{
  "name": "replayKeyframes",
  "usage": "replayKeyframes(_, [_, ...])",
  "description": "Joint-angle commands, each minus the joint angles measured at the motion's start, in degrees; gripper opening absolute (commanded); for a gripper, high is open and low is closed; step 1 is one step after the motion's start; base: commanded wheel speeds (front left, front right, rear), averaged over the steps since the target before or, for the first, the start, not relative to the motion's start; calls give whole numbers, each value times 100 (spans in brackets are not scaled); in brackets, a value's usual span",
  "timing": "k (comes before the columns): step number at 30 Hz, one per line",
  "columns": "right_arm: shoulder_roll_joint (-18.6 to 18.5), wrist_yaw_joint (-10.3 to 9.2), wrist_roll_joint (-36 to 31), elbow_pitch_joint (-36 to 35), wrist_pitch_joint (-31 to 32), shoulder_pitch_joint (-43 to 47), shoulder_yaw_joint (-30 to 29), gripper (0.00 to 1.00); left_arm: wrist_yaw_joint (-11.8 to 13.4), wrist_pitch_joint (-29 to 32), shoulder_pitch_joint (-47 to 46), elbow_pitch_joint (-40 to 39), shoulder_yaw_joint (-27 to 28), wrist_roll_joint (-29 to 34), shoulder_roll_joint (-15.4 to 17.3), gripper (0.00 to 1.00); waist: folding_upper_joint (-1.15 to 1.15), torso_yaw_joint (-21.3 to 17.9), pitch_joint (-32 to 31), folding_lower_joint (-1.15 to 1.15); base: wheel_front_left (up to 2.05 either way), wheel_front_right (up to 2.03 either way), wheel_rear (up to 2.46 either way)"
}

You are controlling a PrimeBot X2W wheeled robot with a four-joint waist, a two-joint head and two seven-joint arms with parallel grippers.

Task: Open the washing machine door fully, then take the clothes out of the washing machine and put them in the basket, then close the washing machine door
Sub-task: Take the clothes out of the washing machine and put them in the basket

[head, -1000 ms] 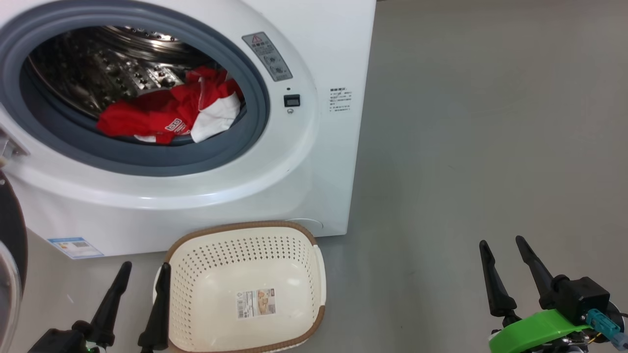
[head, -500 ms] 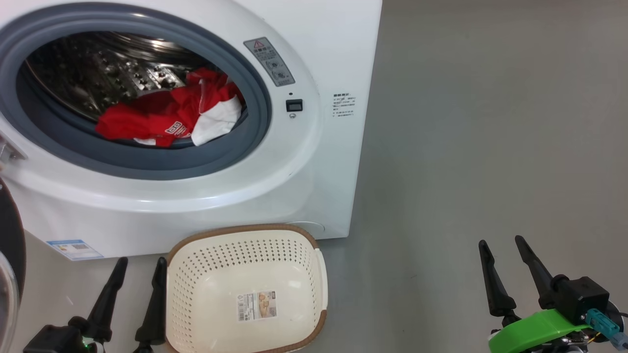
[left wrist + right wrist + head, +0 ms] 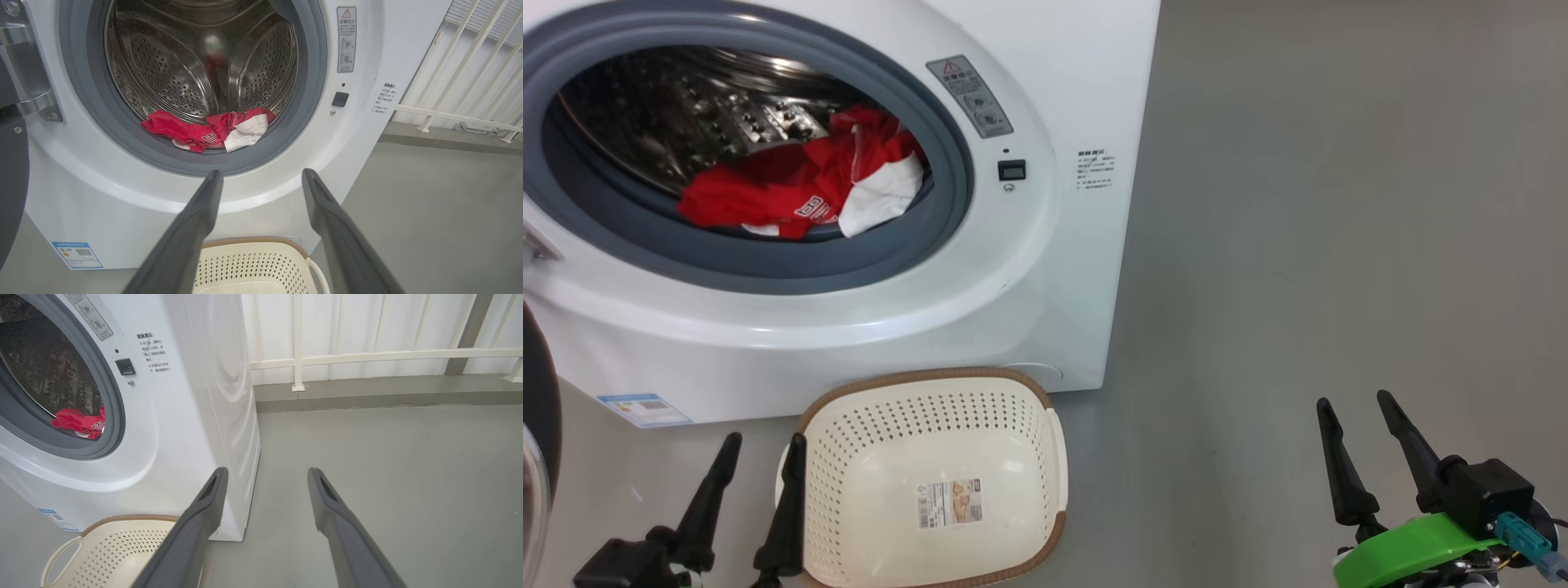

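The white washing machine (image 3: 1045,269) stands open, and the black rim of the washing machine door (image 3: 535,408) is swung out at the far left. The red and white clothes (image 3: 792,184) lie at the front of the steel drum, against the grey rubber ring. On the floor in front sits the cream basket (image 3: 923,377), empty apart from its sticker. My left gripper (image 3: 765,445) is open just left of the basket. In the left wrist view it (image 3: 262,173) points at the machine below the clothes (image 3: 196,130). My right gripper (image 3: 1354,402) is open over bare floor at the right.
Grey floor (image 3: 1339,204) stretches to the right of the machine. In the right wrist view a white railing (image 3: 367,355) and a low kerb run behind, past the machine's side panel (image 3: 229,375). A blue label (image 3: 645,408) marks the machine's lower left corner.
The head view has wobbled slightly up and down. Clothes, basket, door and both grippers keep their places relative to one another.
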Motion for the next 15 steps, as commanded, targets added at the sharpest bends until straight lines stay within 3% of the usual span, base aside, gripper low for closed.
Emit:
replayKeyframes(1, [-51, 28, 28, -140, -54, -186, 160, 100, -31, -31, -260, -58, 183, 64, 119, 100, 0, -2, 44, 0, 0, 0, 0])
replayKeyframes(7, [-51, 28, 74, -160, -54, -313, 218, 100, -31, -31, -830, 457, 90, 181, 173, 100, 0, -18, 324, 0, 0, 0, 0])
replayKeyframes(15, [-51, 28, 150, -201, -54, -577, 335, 100, -31, -31, -2243, 1458, -127, 424, 317, 100, 0, -94, 881, 0, 0, 0, 0])
